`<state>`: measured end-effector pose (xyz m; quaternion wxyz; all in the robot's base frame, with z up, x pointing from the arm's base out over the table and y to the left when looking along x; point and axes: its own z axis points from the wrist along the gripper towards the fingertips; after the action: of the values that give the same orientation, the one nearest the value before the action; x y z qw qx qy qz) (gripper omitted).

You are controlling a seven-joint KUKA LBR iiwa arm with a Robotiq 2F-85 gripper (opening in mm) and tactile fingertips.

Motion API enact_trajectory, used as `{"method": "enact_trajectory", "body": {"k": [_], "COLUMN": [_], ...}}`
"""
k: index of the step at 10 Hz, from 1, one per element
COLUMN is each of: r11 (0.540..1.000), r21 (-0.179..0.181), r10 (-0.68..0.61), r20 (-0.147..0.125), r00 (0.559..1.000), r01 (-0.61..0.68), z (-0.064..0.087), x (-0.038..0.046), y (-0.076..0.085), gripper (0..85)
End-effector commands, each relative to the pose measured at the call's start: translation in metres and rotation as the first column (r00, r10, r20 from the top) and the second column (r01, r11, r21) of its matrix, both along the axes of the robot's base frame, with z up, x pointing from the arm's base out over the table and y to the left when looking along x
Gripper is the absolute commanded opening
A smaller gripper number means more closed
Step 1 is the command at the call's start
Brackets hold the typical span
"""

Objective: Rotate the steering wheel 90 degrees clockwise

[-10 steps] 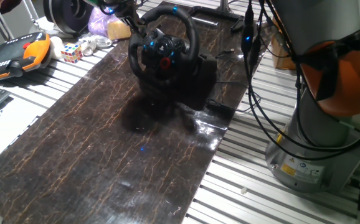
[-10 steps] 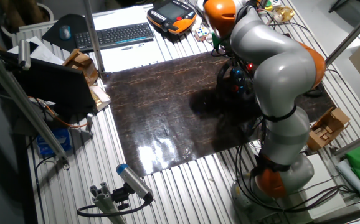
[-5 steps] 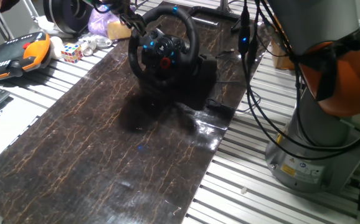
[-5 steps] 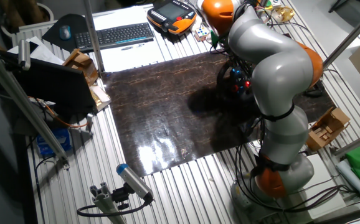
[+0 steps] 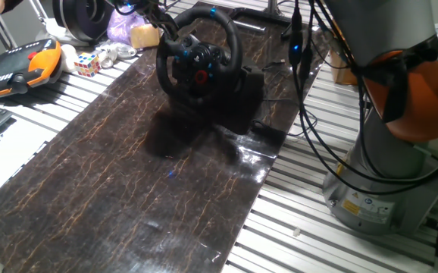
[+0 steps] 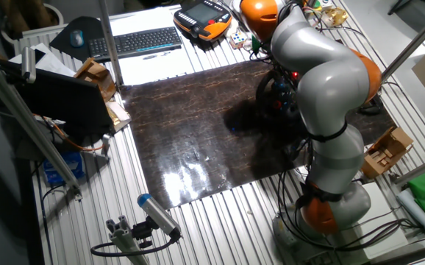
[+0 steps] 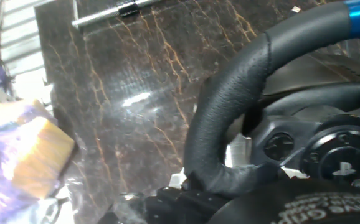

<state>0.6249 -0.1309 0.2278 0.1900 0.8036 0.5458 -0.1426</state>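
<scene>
The black steering wheel (image 5: 200, 57) stands on its bulky base at the far end of the dark marbled mat (image 5: 128, 189), with a red button on the hub and a blue mark at the top of the rim. My gripper (image 5: 164, 30) is at the rim's upper left. In the hand view the thick leather rim (image 7: 230, 112) runs down between the dark fingers (image 7: 329, 205) at the bottom edge, and I cannot make out whether they are clamped on it. In the other fixed view my arm covers most of the steering wheel (image 6: 275, 99).
An orange and black teach pendant (image 5: 22, 64), a Rubik's cube (image 5: 86, 64), a purple bag with a yellow sponge (image 5: 132, 32) and a black spool ring (image 5: 82, 19) lie left of the wheel. Cables (image 5: 310, 114) hang by the robot base (image 5: 386, 174). A keyboard (image 6: 135, 40) lies nearer the front.
The gripper has shifted slightly along the upper-left rim. The wheel's hub and blue top mark keep the same orientation.
</scene>
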Motion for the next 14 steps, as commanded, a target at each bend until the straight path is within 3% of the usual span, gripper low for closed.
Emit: {"method": "enact_trajectory", "body": {"k": [1,7,14], "r11": [1.0,0.996,0.989], "r21": [-0.006,-0.045,-0.061], "r10": [-0.008,-0.077,-0.136], "r20": [0.01,0.029,0.032], "r00": [1.0,0.997,0.99], "r01": [0.008,0.078,0.137], "z": [-0.001,-0.012,-0.015], "x": [0.0011,0.007,0.0047], "y": [-0.002,-0.022,-0.032], "gripper": [70.0,60.7,49.0]}}
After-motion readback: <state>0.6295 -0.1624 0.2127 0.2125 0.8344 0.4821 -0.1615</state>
